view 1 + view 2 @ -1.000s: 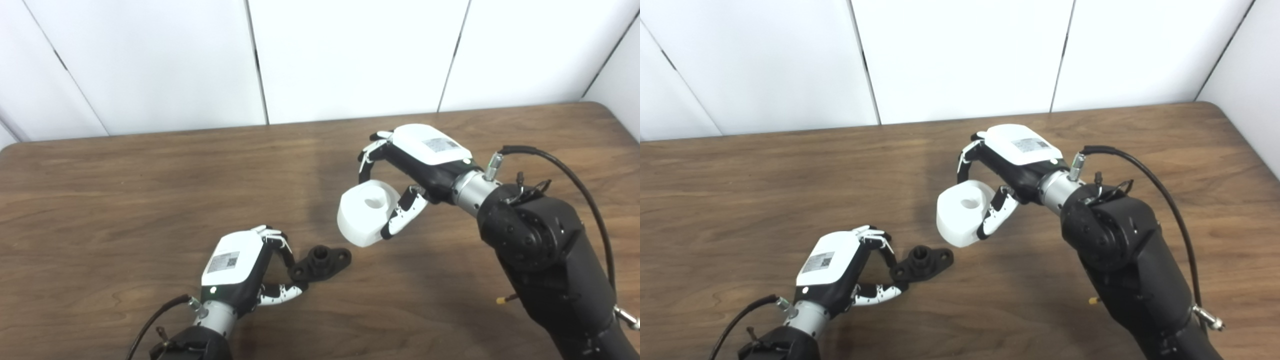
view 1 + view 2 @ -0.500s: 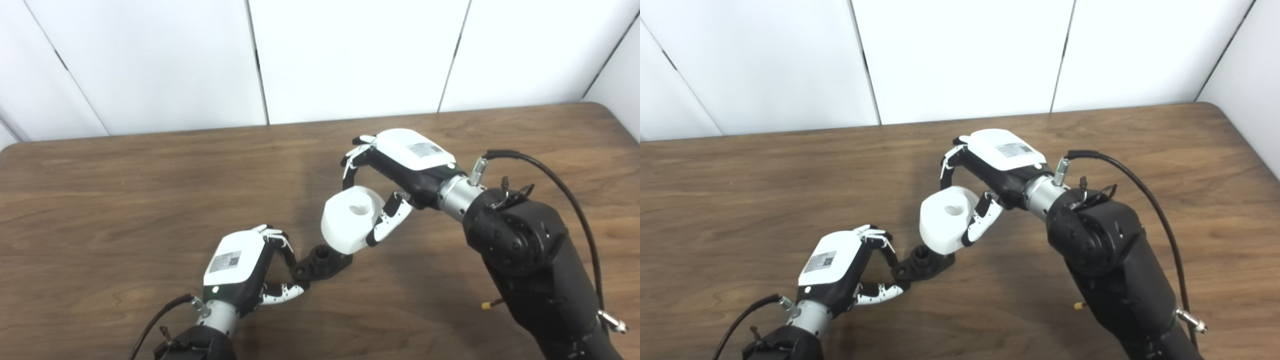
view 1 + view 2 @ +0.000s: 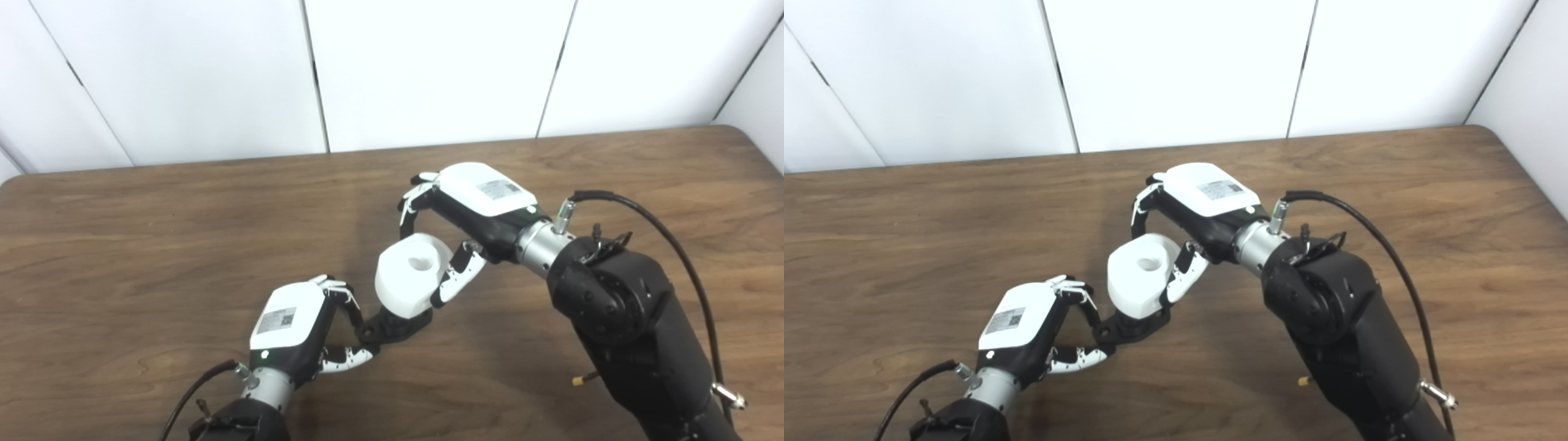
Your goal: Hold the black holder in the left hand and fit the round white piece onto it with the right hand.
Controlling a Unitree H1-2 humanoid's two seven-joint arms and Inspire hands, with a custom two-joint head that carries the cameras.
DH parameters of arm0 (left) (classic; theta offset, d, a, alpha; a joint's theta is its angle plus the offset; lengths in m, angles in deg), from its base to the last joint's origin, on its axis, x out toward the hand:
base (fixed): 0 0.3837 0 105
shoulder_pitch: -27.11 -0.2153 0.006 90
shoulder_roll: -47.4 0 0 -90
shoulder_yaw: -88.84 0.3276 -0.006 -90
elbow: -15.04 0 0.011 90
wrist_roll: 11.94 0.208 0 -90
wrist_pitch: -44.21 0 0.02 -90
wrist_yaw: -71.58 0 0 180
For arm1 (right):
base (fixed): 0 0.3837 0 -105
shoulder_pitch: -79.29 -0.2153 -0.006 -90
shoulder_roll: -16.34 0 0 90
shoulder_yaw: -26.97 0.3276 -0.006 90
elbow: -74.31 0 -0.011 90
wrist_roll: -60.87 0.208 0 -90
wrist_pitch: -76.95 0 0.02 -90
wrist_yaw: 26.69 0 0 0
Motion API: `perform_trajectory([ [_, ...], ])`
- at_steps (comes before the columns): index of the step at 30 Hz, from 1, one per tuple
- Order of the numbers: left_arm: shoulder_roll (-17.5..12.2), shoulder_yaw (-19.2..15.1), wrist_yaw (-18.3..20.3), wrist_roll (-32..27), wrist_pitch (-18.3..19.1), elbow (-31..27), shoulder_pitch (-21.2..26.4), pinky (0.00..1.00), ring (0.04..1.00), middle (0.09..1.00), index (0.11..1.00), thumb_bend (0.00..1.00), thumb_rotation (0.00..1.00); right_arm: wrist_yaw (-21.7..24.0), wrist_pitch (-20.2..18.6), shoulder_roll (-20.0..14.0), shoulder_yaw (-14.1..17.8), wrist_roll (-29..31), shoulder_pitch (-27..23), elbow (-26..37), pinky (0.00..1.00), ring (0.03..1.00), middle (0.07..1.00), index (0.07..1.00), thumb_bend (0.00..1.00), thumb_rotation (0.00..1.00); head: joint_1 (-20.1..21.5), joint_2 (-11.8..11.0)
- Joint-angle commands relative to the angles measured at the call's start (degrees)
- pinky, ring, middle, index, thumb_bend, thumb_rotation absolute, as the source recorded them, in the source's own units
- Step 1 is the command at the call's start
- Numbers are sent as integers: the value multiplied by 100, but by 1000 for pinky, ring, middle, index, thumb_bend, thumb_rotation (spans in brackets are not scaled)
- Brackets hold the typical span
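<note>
Black holder [image 3: 392,326], the low flanged part lying on the wooden table [image 3: 122,245], is pinched at its left end by the left hand [image 3: 293,331], whose fingers [image 3: 349,306] are curled down onto it from above while the thumb is pressed in from below. The holder's left mounting hole is seen just beside those fingertips. Directly over the holder's middle, the round white piece [image 3: 407,275] is held, tilted slightly, with its central bore facing up; its lower edge is seen at or against the holder, and whether it is seated there cannot be told, the holder's centre being hidden beneath it. To the right of the holder, the white piece is gripped by the right hand [image 3: 471,208], the fingers [image 3: 409,205] being hooked over its far side and the thumb laid against its near right wall. Further right of the holder, the right arm's black forearm and looping cable are seen above the table.
</note>
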State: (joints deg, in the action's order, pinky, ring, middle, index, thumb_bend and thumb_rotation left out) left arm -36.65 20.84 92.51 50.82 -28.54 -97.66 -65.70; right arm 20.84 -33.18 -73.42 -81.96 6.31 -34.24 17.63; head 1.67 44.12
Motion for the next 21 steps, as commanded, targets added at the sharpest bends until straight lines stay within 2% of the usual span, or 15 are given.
perform_trajectory([
  [1, -27, 138, 532, -88, 167, 302, -202, 847, 888, 787, 486, 520, 46, -168, 145, 21, 46, -22, -186, 49, 937, 928, 794, 482, 525, 135, 4, 5],
  [21, -56, 147, 573, -65, 159, 283, -185, 844, 887, 788, 486, 520, 47, -222, 206, 113, -92, -77, 6, -88, 929, 935, 795, 482, 525, 135, 40, 18],
])
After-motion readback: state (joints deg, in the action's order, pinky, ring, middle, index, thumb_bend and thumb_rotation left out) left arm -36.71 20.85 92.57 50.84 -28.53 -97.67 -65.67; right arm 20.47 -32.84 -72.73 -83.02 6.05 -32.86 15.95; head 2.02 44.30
